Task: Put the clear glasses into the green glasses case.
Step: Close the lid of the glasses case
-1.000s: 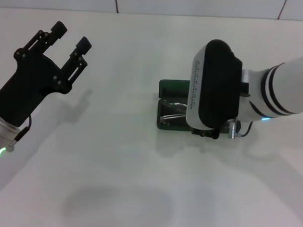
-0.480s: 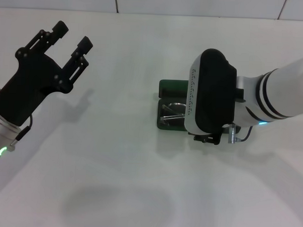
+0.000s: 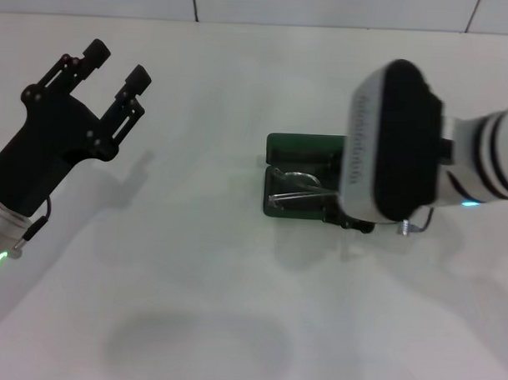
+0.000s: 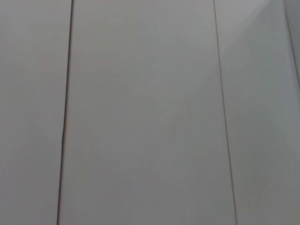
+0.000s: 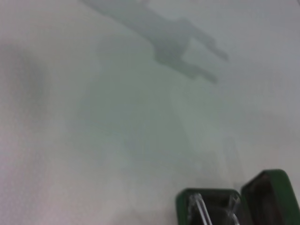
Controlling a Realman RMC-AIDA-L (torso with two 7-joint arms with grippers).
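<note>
Head view: clear glasses (image 3: 294, 189) inside green glasses case (image 3: 299, 147).

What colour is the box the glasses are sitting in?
Dark green; the green glasses case holding the clear glasses shows best in the head view.

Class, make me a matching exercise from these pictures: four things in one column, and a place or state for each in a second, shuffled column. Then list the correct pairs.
Things:
1. clear glasses
2. green glasses case
3. left hand
4. right arm

Places or states:
A. open, lid raised, on the white table
B. lying inside the case's tray
C. reaching in from the robot's right, over the case's right end
D. open, raised off to the robot's left, far from the case

Pairs: 1-B, 2-A, 3-D, 4-C
</note>
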